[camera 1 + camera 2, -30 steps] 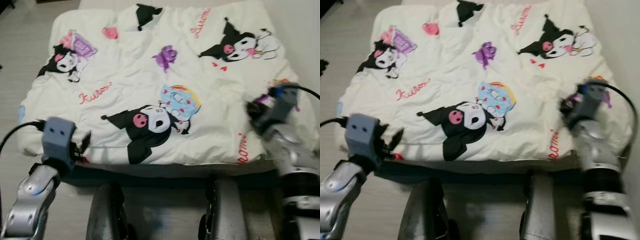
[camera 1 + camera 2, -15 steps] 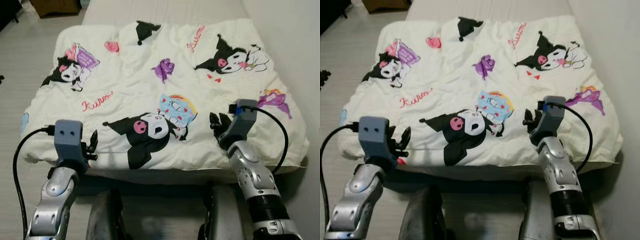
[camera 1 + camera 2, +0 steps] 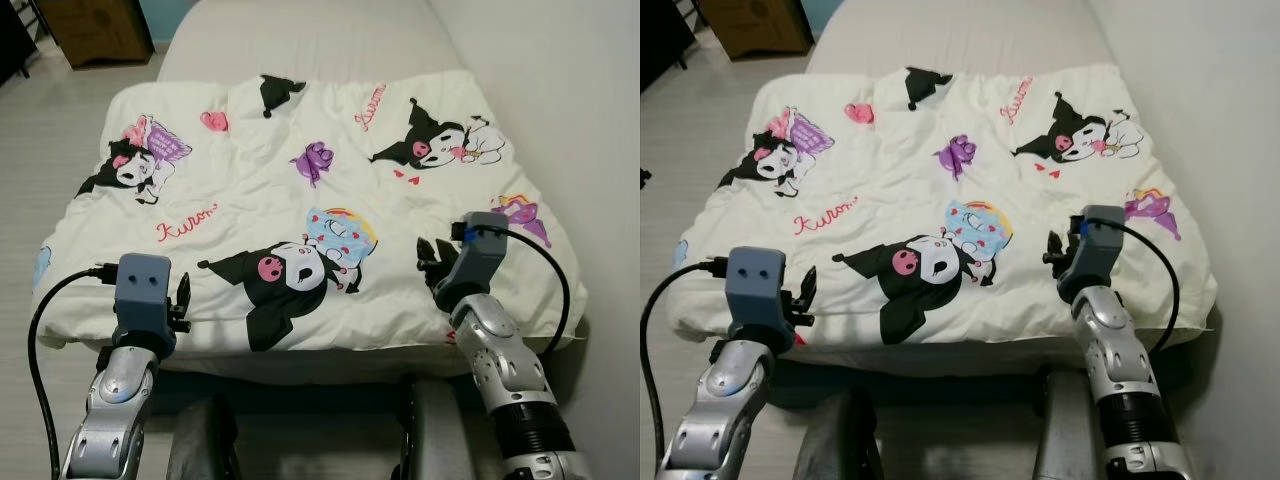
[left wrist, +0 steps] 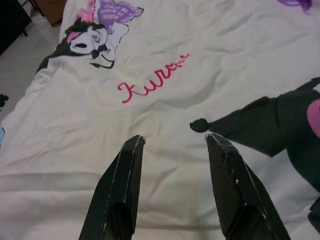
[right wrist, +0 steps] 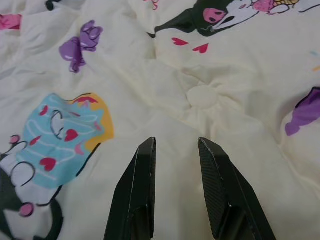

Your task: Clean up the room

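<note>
I see the duvet [image 3: 300, 200] spread flat over the bed [image 3: 300, 40]. Left gripper [image 4: 172, 145] at 7 o'clock and right gripper [image 5: 175, 145] at 4 o'clock both hover spread, empty; the right has swung inward since earlier.

A cream cartoon-print quilt [image 3: 930, 190] lay spread over the bed [image 3: 960, 40]; both arms hovered at its near edge.

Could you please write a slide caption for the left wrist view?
Left gripper, fingers open, poised above the cream cartoon-print quilt near its pink script lettering.
</note>
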